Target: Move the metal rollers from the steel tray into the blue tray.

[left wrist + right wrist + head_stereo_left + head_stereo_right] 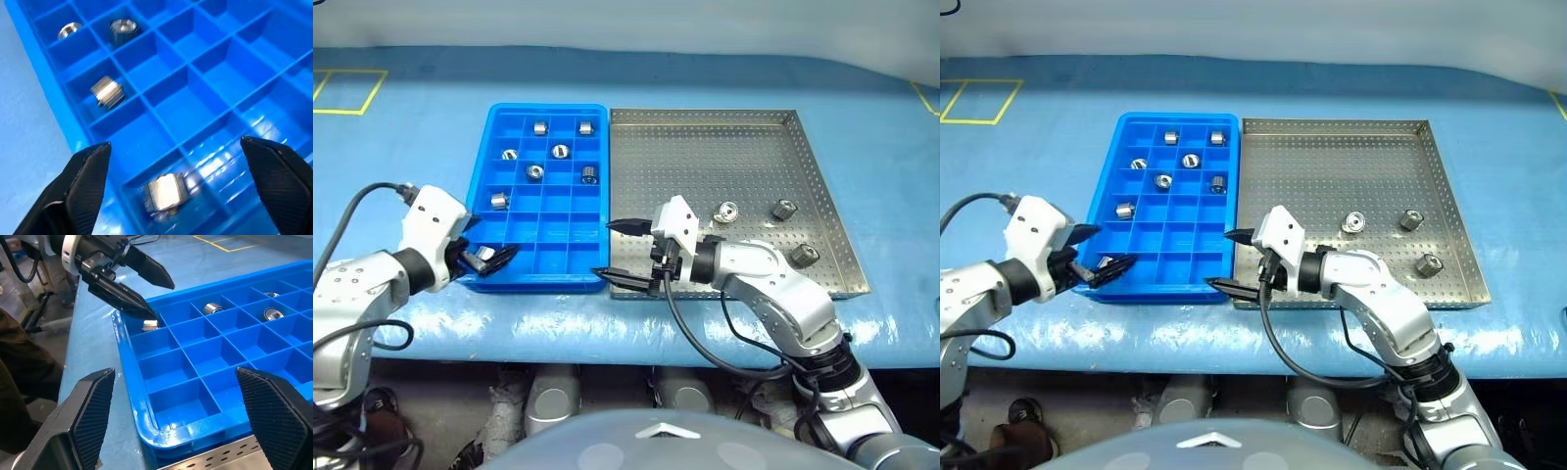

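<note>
Left gripper (487,257), jaws spread, partly hides a roller (165,192) in the blue tray (499,116); right gripper (619,251) jaws spread, empty.

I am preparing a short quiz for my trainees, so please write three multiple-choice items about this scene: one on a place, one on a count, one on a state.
1. Where is the blue tray relative to the steel tray?
A. on the robot's left of it
B. on the robot's right of it
C. stacked inside it

2. How many metal rollers lie in the steel tray?
A. one
B. three
C. six

3. What is the state of the left claw?
A. shut on a roller
B. shut and empty
C. open, over a roller lying in a compartment

Answers:
1 A: the trays sit side by side, the blue one toward the left arm.
2 B: three rollers rest on the perforated floor.
3 C: its fingers stand apart and the roller lies loose in the blue tray.
</note>
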`<act>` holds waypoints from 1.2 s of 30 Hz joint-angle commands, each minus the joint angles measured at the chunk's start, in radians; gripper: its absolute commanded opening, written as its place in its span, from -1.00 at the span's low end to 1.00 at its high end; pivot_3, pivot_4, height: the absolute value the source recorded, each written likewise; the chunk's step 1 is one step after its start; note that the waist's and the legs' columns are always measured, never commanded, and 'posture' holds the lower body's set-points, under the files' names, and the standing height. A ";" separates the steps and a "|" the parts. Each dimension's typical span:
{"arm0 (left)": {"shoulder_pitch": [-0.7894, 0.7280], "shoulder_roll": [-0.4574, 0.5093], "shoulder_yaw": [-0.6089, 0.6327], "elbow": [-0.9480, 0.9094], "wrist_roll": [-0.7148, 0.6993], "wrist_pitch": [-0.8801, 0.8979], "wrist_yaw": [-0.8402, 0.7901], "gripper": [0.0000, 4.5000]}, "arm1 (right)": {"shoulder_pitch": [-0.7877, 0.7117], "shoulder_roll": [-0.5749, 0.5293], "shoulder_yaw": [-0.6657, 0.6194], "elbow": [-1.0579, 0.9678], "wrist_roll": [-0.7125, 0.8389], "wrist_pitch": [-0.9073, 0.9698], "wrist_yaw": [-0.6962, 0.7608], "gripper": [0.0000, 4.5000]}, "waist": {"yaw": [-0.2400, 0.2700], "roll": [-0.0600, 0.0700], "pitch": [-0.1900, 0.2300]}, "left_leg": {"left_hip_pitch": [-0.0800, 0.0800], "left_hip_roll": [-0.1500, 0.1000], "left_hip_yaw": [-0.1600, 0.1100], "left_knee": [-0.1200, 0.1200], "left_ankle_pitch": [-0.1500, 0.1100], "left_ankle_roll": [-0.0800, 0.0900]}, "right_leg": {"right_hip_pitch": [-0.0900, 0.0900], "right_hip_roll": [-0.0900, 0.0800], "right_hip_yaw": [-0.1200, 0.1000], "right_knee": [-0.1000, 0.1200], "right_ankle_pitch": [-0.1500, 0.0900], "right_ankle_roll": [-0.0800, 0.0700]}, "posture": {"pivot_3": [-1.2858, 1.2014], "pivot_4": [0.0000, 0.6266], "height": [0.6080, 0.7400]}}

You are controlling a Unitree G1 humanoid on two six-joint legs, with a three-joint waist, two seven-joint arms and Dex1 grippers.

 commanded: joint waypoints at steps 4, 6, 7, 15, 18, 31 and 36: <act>-0.265 -0.120 -0.312 0.068 -0.036 -0.103 0.005 0.97 | 0.071 -0.072 -0.123 -0.101 -0.072 0.010 -0.127 0.86 | 0.008 0.000 -0.001 | -0.001 -0.001 0.000 0.001 0.000 0.000 | 0.001 0.000 0.001 -0.001 0.001 0.002 | 0.04 -0.52 1.00; -0.367 -0.156 -0.469 0.181 0.043 -0.153 0.022 0.97 | 0.117 -0.119 -0.179 -0.135 -0.107 0.032 -0.173 0.86 | 0.004 0.000 -0.001 | 0.000 -0.002 0.000 0.002 0.000 0.000 | 0.001 -0.001 0.001 -0.001 0.001 0.002 | 0.01 -0.52 1.00; -0.414 -0.175 -0.533 0.246 0.076 -0.181 0.019 0.97 | 0.143 -0.138 -0.212 -0.154 -0.113 0.045 -0.188 0.86 | 0.003 0.001 -0.001 | -0.001 -0.003 0.000 0.002 0.000 0.000 | 0.002 -0.001 0.001 -0.002 0.002 0.003 | -0.01 -0.52 1.00; -0.671 -0.310 -0.804 0.663 0.223 -0.393 -0.104 0.97 | 0.297 -0.164 -0.343 -0.276 -0.073 0.147 -0.252 0.86 | -0.086 0.001 -0.001 | -0.001 -0.002 0.001 0.001 0.000 0.000 | 0.000 0.001 0.003 -0.002 0.001 0.002 | -0.14 -0.52 1.00; -0.719 -0.352 -0.854 0.747 0.222 -0.443 -0.207 0.97 | 0.341 -0.143 -0.357 -0.318 -0.073 0.158 -0.291 0.86 | -0.121 0.002 -0.002 | -0.002 -0.002 0.001 0.001 0.000 0.000 | 0.000 0.001 0.003 -0.002 0.001 0.002 | -0.18 -0.52 1.00; -0.782 -0.484 -0.946 1.001 0.362 -0.573 -0.286 0.97 | 0.425 -0.103 -0.386 -0.391 -0.077 0.157 -0.351 0.86 | -0.254 0.002 -0.002 | -0.001 -0.002 0.002 0.001 0.000 0.001 | 0.000 0.000 0.005 -0.001 0.001 0.004 | -0.24 -0.52 1.00; -0.776 -0.493 -0.958 1.056 0.439 -0.603 -0.263 0.97 | 0.419 -0.101 -0.384 -0.387 -0.078 0.151 -0.353 0.86 | -0.282 0.002 -0.001 | -0.001 -0.002 0.002 0.001 0.000 0.001 | 0.000 0.000 0.005 -0.001 0.001 0.004 | -0.24 -0.52 1.00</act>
